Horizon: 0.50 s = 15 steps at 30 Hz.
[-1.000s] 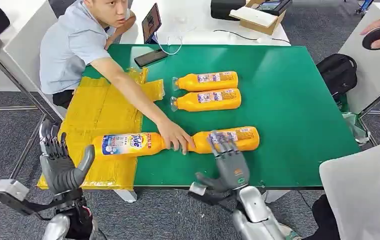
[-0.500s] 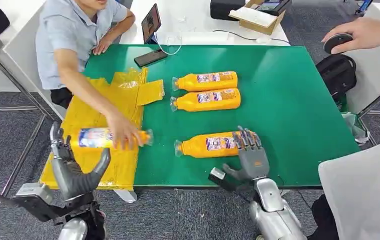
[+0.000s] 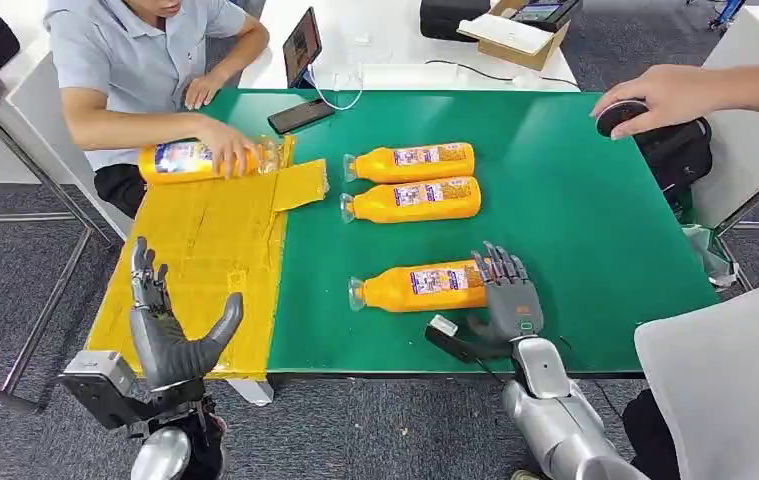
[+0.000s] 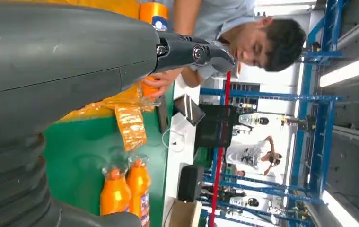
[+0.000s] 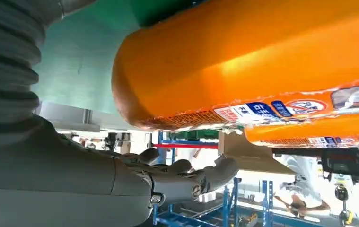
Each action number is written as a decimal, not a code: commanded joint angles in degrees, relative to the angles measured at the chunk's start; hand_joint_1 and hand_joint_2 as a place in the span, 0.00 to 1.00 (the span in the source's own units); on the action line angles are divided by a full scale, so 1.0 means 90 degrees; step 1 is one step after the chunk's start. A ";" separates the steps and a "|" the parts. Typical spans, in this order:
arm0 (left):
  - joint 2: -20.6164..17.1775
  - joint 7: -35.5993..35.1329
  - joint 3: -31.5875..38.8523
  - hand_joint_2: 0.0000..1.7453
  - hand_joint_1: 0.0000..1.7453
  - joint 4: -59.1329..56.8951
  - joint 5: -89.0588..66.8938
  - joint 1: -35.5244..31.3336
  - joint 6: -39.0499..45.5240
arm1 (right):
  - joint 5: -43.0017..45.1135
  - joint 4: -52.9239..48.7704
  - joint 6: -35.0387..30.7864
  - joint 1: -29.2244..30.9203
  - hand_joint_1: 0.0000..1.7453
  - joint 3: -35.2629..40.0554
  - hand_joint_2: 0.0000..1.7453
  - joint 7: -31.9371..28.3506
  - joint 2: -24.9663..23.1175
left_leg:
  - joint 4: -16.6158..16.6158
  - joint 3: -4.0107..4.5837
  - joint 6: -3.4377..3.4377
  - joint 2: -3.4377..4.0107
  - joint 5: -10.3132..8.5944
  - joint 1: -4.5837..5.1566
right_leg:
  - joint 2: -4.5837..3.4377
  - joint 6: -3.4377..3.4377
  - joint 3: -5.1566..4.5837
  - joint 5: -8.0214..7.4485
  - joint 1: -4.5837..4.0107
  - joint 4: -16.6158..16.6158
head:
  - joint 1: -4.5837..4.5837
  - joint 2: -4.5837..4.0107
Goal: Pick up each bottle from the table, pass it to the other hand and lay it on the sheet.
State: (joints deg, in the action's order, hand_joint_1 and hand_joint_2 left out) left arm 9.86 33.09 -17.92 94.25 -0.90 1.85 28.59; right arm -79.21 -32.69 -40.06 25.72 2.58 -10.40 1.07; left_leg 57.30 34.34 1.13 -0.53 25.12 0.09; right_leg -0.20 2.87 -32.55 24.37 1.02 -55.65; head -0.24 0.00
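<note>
**Three bottles on the bench, one in the person's hand, both robot hands holding nothing**

Going left to right in the head view. The left hand (image 3: 170,325) is up off the near left corner, over the edge of the yellow sheet (image 3: 205,250), fingers spread and thumb out, nothing in it. The sheet covers the left end of the green bench (image 3: 575,200), with a crumpled flap sticking out at its far right corner.

At the far end of the sheet a seated person (image 3: 135,60) in a light blue shirt has a hand around an orange bottle with a blue label (image 3: 200,158), held on its side above the sheet's far edge. A dark phone (image 3: 300,115) lies on the bench just beyond, and a tablet (image 3: 302,45) stands on the white table behind it.

Mid-bench, two orange bottles lie side by side, caps pointing left: the far bottle (image 3: 410,161) and the middle bottle (image 3: 412,199), right next to each other.

Nearer the robot, the near bottle (image 3: 420,286) lies on its side too, cap left. The right hand (image 3: 505,300) is at its base end, fingers opened out and straight, right against the bottle's end but not wrapped around it. From the right wrist cam the bottle's base is right by the fingers, nothing gripped.

Far right, another person's hand (image 3: 665,95) holds a dark round object (image 3: 620,115) in the air by the bench's edge.
</note>
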 commanded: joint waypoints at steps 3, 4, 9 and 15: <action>-0.0094 -0.0136 -0.0498 1.00 0.00 -0.0967 0.0134 -0.0722 -0.0106 | -0.0230 0.1751 0.0123 0.1016 0.00 0.0505 1.00 0.0297 -0.0191 | -0.0002 -0.0017 -0.0006 0.0007 -0.0001 -0.0004 | -0.0001 -0.0011 0.0017 -0.0002 -0.0006 0.0004 | 0.0000 0.0000; -0.0114 -0.0139 -0.0549 1.00 0.00 -0.0965 0.0137 -0.0752 -0.0109 | -0.0268 0.1796 0.0130 0.1043 0.00 0.0550 1.00 0.0353 -0.0200 | 0.0001 -0.0021 -0.0008 0.0008 0.0002 -0.0005 | 0.0000 -0.0014 0.0021 0.0001 -0.0007 0.0003 | 0.0000 0.0000; -0.0135 -0.0161 -0.0673 1.00 0.00 -0.0998 0.0156 -0.0869 -0.0124 | -0.0212 0.1955 0.0606 0.1088 0.00 0.0567 1.00 0.0460 -0.0303 | 0.0001 -0.0026 -0.0008 0.0008 0.0003 -0.0006 | 0.0001 -0.0014 0.0023 0.0004 -0.0009 0.0002 | 0.0000 0.0000; -0.0143 -0.0233 -0.0799 1.00 0.00 -0.1101 0.0239 -0.0991 -0.0203 | -0.0152 0.2029 0.1553 0.1117 1.00 0.0642 1.00 0.0477 -0.0303 | -0.0002 -0.0023 -0.0003 0.0003 -0.0004 -0.0003 | 0.0007 -0.0006 0.0019 -0.0001 -0.0005 0.0005 | 0.0002 0.0000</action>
State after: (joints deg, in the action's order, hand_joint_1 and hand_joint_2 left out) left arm 9.86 31.63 -22.58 89.11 0.72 -3.59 27.41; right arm -81.13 -21.48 -33.46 33.92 6.19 -6.05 -1.22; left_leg 57.32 34.23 1.14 -0.43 25.10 0.08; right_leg -0.22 2.89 -32.51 24.35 1.01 -55.66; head -0.22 0.00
